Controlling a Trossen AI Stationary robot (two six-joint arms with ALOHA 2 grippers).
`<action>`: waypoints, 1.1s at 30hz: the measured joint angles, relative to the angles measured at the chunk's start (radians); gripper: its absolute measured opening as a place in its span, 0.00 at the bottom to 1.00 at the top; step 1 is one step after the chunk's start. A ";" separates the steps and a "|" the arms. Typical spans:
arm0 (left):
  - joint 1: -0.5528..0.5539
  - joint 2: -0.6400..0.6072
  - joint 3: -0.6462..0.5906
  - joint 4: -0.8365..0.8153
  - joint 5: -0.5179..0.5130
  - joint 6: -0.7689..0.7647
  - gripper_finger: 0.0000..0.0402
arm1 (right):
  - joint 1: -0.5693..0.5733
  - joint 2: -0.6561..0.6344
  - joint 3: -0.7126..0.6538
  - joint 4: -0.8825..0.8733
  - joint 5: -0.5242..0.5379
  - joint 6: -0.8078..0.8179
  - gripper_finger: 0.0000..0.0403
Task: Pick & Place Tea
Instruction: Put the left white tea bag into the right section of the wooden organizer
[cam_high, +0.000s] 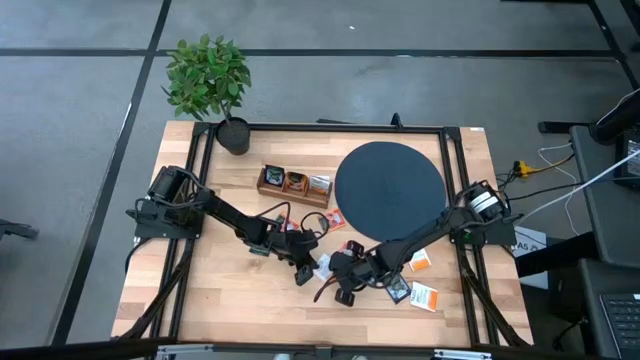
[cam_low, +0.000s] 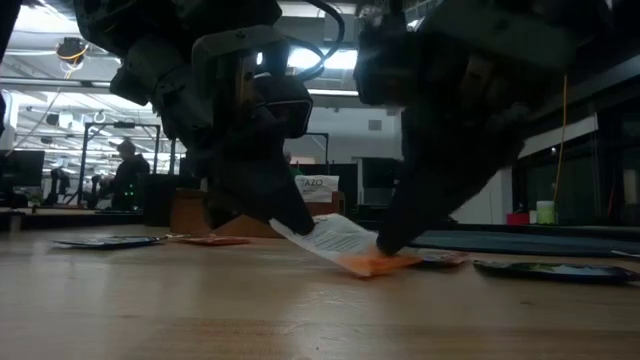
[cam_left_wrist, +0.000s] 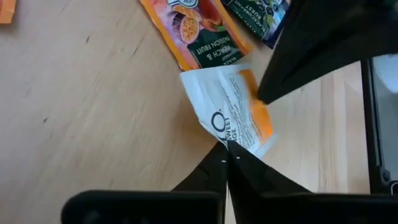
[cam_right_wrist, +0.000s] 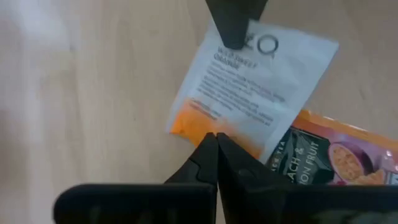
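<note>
The white-and-orange sachet (cam_low: 345, 245) is the thing in hand, and the step looks like the left gripper taking hold of it. It is over the table (cam_high: 220, 300) on the near side of the black disc (cam_high: 390, 185), with one edge tilted up.

The left gripper (cam_left_wrist: 229, 149) has its fingers pressed together on the sachet's white edge, the higher one. The right gripper (cam_right_wrist: 216, 138) is also closed, its tips on the orange edge; whether it pinches or only pins that edge, I cannot tell.

Just beside the sachet lies a peach one (cam_left_wrist: 199, 34), partly under it, with more loose sachets (cam_high: 425, 297) near the disc's near rim.

Beyond, left of the disc, stands the wooden tray (cam_high: 295, 185).

Next, I judge, the right gripper must let go so the left can lift the sachet clear without dragging the peach one, then carry it to the tray.
</note>
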 joint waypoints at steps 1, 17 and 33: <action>0.000 0.000 0.000 0.000 0.000 0.003 0.01 | 0.000 -0.012 0.000 -0.003 0.000 -0.001 0.01; 0.007 -0.172 0.000 -0.165 0.063 0.221 0.01 | 0.039 -0.215 0.001 -0.129 0.040 -0.198 0.02; 0.121 -0.445 0.002 -0.595 -0.043 0.480 0.01 | 0.043 -0.372 -0.378 0.398 0.142 -0.250 0.01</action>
